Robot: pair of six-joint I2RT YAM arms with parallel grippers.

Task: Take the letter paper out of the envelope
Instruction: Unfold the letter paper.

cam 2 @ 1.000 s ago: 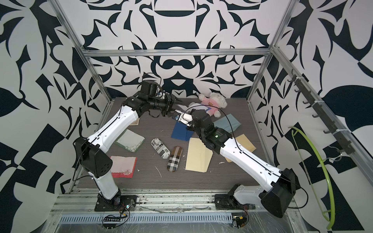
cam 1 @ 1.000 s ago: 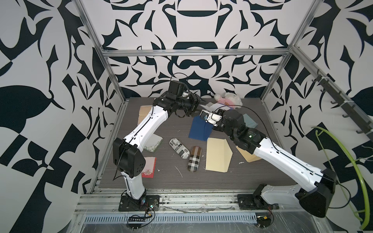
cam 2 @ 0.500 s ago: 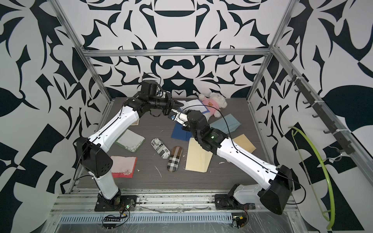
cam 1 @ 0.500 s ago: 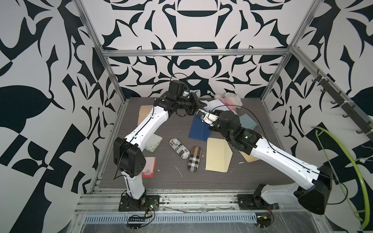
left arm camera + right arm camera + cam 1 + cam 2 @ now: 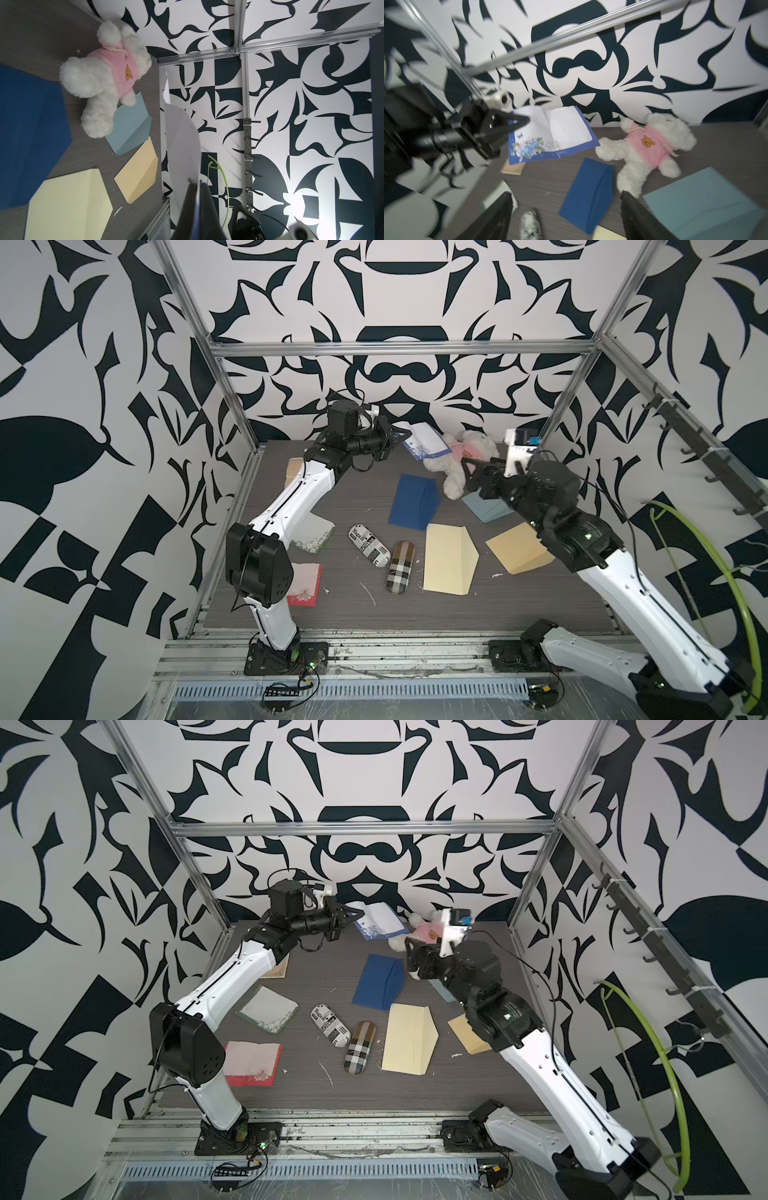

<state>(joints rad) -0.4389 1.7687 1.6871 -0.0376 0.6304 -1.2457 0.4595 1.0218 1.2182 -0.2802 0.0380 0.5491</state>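
The letter paper [image 5: 424,441] [image 5: 380,919] [image 5: 550,133] is a white lined sheet with a blue border and flower print. It hangs in the air near the back wall, out of the envelope, and shows edge-on in the left wrist view as the letter paper [image 5: 180,141]. My left gripper [image 5: 395,435] [image 5: 348,915] [image 5: 525,122] [image 5: 196,184] is shut on its edge. The dark blue envelope [image 5: 411,502] [image 5: 378,982] [image 5: 589,197] [image 5: 27,124] lies flat on the table. My right gripper [image 5: 478,472] [image 5: 412,961] [image 5: 564,193] hangs open and empty to the right of it.
A white plush bear [image 5: 465,456] in pink lies at the back. A light blue envelope [image 5: 486,506], a cream envelope [image 5: 449,560] and a tan envelope [image 5: 515,547] lie to the right. Two glasses cases [image 5: 368,545] [image 5: 399,566] and flat paper cards lie to the left.
My left gripper shut on the letter paper and kept it up near the back wall. My right gripper opened, let go and swung away to the right.
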